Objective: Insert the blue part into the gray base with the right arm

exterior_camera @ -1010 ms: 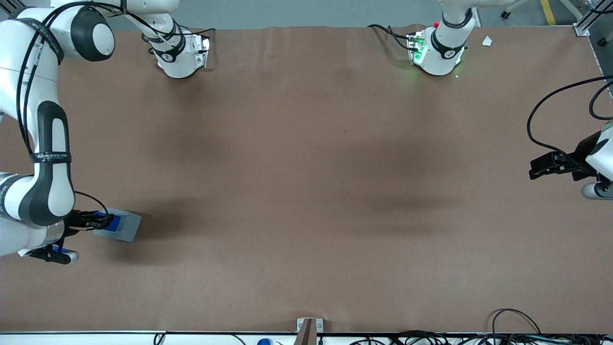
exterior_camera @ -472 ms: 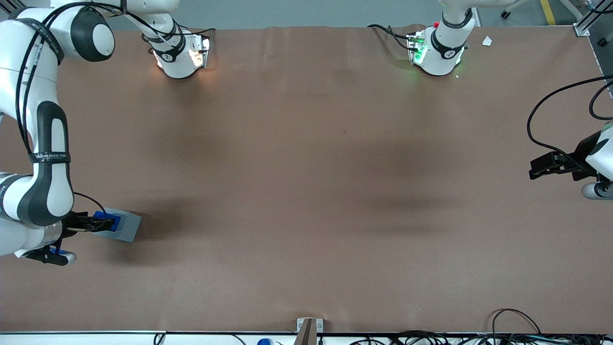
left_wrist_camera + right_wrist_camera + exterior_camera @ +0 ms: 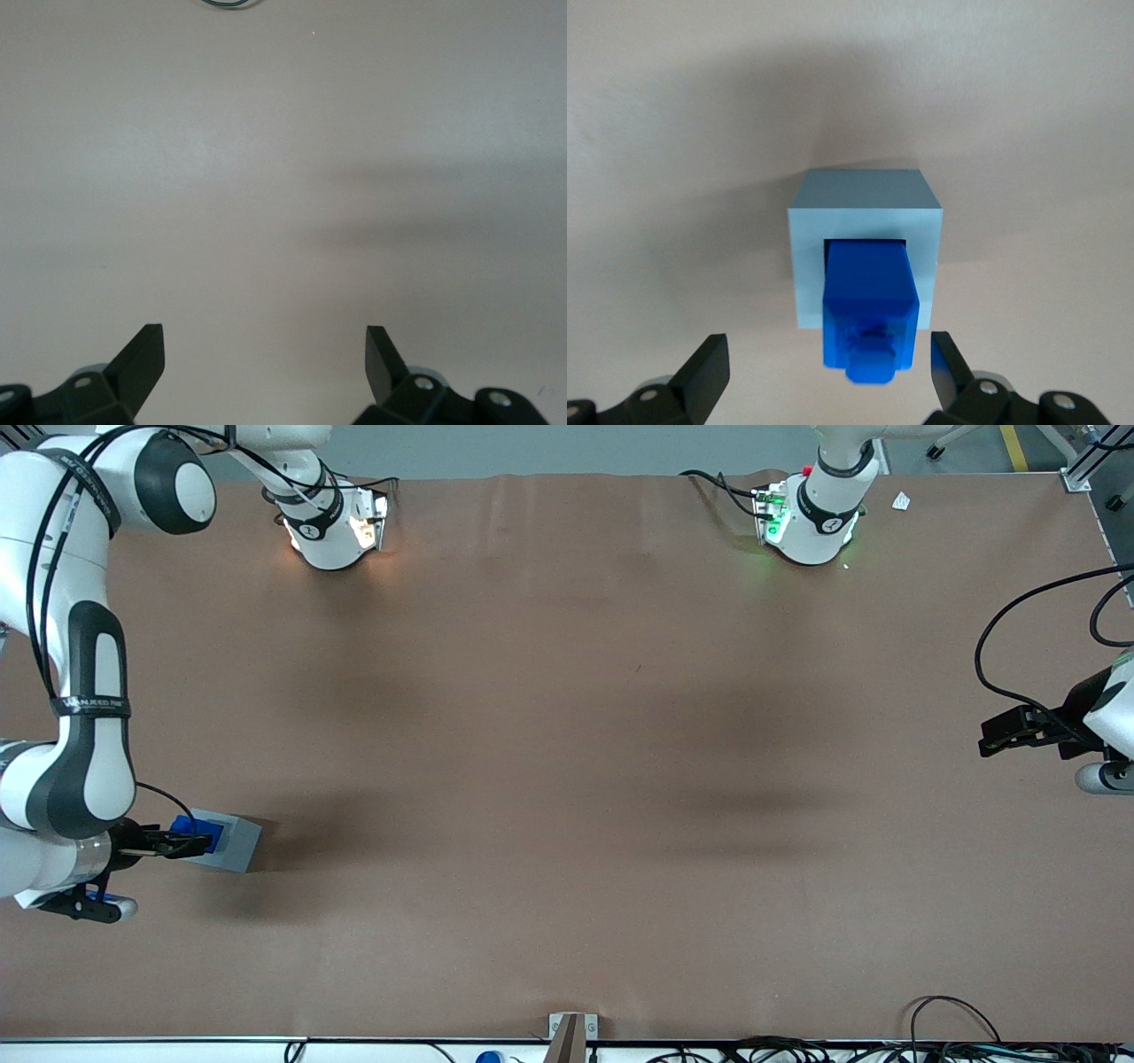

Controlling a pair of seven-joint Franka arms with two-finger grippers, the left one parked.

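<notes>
My hand (image 3: 182, 844) sits at the working arm's end of the table (image 3: 567, 779), and in the front view its dark fingers cover part of the blue part (image 3: 197, 835), so from there I cannot make out how deep the part sits. My wrist camera shows only the two fingertips (image 3: 709, 363); the rest of my hand is cut off at the frame's edge. There the fingers stand wide apart, one on each side of the blue part (image 3: 868, 305) and clear of it, gripping nothing. The blue part is a bright blue block with a smaller raised stub on the face turned toward my wrist camera; its lower end goes into the square recess of the gray base (image 3: 864, 252), and a dark slit of the recess shows along one side of it. How far down it reaches inside is hidden by the block itself. The gray base (image 3: 226, 841) is a box with a lighter top face and darker side walls, standing flat on the brown table and throwing a soft shadow. I count one blue part, one gray base and two fingertips of my own. The right arm (image 3: 84, 691) runs out of the front view's frame at its edge.
</notes>
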